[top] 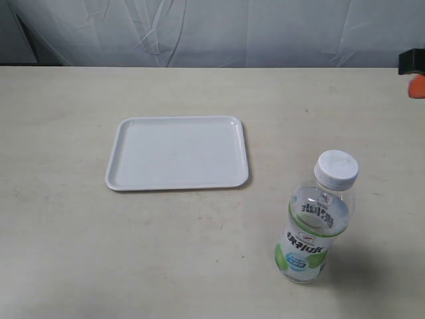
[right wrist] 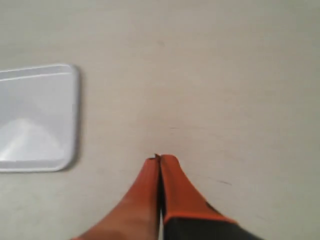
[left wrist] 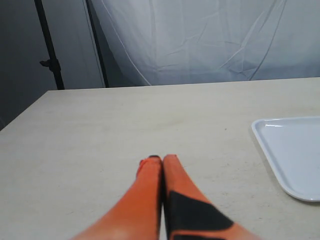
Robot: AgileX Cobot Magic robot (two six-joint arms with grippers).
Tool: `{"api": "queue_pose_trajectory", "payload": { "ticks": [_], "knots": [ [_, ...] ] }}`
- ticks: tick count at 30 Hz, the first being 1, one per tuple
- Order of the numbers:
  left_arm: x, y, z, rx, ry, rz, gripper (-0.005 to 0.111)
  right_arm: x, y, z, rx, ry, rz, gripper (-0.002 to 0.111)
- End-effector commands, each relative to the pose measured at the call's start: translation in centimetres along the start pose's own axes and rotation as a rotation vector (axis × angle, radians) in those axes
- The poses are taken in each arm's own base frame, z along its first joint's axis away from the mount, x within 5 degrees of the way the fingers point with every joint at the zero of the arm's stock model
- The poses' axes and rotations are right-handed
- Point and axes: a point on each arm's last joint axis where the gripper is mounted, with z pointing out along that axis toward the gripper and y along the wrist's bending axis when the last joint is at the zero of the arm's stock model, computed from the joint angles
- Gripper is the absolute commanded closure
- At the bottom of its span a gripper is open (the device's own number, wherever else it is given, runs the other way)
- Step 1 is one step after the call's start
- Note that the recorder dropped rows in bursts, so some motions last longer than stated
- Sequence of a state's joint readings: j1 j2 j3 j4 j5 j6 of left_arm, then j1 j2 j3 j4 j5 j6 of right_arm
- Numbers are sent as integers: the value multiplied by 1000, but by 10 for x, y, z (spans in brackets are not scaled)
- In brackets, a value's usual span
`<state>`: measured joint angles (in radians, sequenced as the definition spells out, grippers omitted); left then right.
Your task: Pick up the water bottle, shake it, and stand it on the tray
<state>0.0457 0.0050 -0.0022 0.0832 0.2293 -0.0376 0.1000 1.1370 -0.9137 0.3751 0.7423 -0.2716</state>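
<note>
The water bottle (top: 314, 218) stands upright on the table at the front right, clear with a white cap and a white-and-green label. The white tray (top: 178, 153) lies flat left of it, with nothing on it; its corner shows in the left wrist view (left wrist: 292, 152) and in the right wrist view (right wrist: 35, 117). My left gripper (left wrist: 159, 158) is shut with nothing between its orange fingers, over bare table beside the tray. My right gripper (right wrist: 159, 158) is shut and holds nothing, above bare table; in the exterior view a bit of it (top: 413, 72) shows at the right edge. Neither wrist view shows the bottle.
A pale beige table (top: 80, 232) carries everything. A white cloth backdrop (top: 212, 30) hangs behind its far edge. A dark stand pole (left wrist: 50, 45) rises beyond the table's corner in the left wrist view.
</note>
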Motion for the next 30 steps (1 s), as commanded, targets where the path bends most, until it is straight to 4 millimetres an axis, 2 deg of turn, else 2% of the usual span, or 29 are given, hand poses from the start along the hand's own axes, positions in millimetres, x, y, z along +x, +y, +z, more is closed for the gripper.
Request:
{"api": "queue_pose_trajectory", "payload": {
  "ticks": [1,3,6,9,12,13,15,19,20,21,23,30],
  "knots": [
    [0,0,0,-2,-7,-7,107,1,35,-49,-192,-252,-199,109],
    [0,0,0,-2,-7,-7,107,13,38,-68,-174,-353,-206,109],
    [0,0,0,-2,-7,-7,107,49,42,-85,-197,-422,-203,109],
    [0,0,0,-2,-7,-7,107,83,40,-81,-198,-417,-201,109],
    [0,0,0,-2,-7,-7,107,105,40,-76,-209,-385,-263,107],
    [0,0,0,-2,-7,-7,107,109,41,-75,-220,-368,-300,103],
    [0,0,0,-2,-7,-7,107,116,44,-74,-261,-318,-373,85],
    [0,0,0,-2,-7,-7,107,125,51,-74,-355,-248,-423,29],
    [0,0,0,-2,-7,-7,107,128,53,-75,-377,-219,-430,18],
    [0,0,0,-2,-7,-7,107,130,54,-75,-392,-193,-439,12],
    [0,0,0,-2,-7,-7,107,137,55,-73,-429,-144,-441,4],
    [0,0,0,-2,-7,-7,107,145,51,-56,-422,-181,-405,4]
  ]
}}
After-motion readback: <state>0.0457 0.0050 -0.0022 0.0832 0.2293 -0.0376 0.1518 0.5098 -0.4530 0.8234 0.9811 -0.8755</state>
